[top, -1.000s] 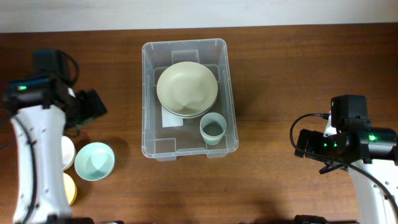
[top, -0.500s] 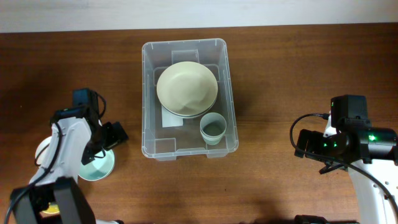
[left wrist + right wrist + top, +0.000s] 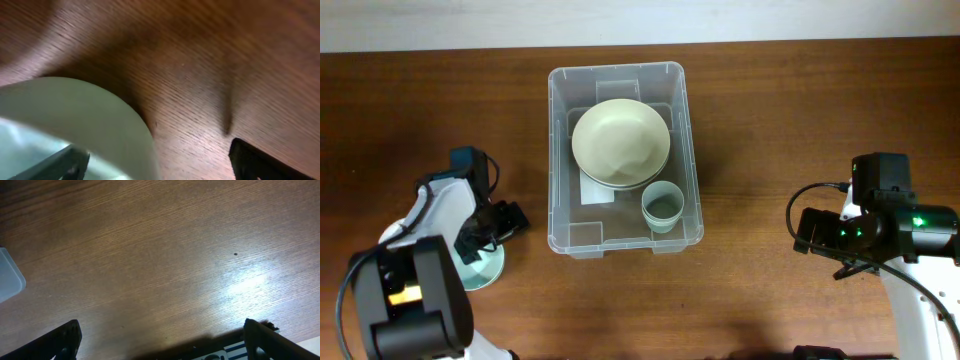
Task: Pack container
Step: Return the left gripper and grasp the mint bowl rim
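- Clear plastic forms the container, which sits on the brown wooden counter mid-way across and toward the far side, its open top facing up.
- Its long axis runs from the far edge of the counter toward the near edge, with the short sides far and near.
- Inside, a wide cream bowl fills the far half. A small pale green cup stands in the near right corner, just beside the bowl, and a white label shows under the bowl's near left side.
- The far rim lies close to the counter's far edge.
- On the right, a broad stretch of wood separates the container from the right gripper.
- On the left, only a narrow strip of wood lies between the container wall and the left gripper.
- The left gripper is low over a mint bowl, fingers spread apart, one over the bowl's inside and one beyond its rim.
- The right gripper hangs over plain wood with fingers wide apart and nothing between them. A corner of the container shows at the left edge of the right wrist view.
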Action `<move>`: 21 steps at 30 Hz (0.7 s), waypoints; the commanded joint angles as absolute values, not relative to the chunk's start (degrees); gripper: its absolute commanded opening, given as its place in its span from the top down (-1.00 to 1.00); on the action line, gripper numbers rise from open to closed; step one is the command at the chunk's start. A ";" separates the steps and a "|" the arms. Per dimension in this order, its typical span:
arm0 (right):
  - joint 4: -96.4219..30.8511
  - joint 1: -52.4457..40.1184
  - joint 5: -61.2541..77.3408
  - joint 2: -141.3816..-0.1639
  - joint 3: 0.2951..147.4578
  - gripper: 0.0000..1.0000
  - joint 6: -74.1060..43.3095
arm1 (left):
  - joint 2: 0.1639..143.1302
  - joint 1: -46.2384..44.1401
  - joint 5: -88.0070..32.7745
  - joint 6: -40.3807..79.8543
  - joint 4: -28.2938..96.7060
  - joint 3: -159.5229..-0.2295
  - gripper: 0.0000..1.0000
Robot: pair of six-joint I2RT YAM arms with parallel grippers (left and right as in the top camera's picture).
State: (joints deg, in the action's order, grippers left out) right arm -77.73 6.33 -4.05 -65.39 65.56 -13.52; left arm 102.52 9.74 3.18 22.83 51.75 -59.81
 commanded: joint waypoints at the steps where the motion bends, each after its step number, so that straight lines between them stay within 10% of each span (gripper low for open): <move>1: -77.73 6.07 -4.58 -65.32 65.56 -0.98 -13.93 | 103.46 9.91 2.76 23.29 51.59 -59.29 -0.59; 7: -77.73 6.07 -4.58 -65.32 65.56 -0.98 -13.93 | 103.44 9.91 2.79 23.29 51.40 -59.35 0.48; 12: -77.73 6.07 -4.58 -65.32 65.56 -0.98 -13.93 | 103.44 9.91 2.76 23.29 51.35 -60.77 0.99; 21: -77.73 6.07 -4.58 -65.32 65.56 -0.98 -13.93 | 101.19 6.61 2.76 22.22 60.64 -74.89 0.99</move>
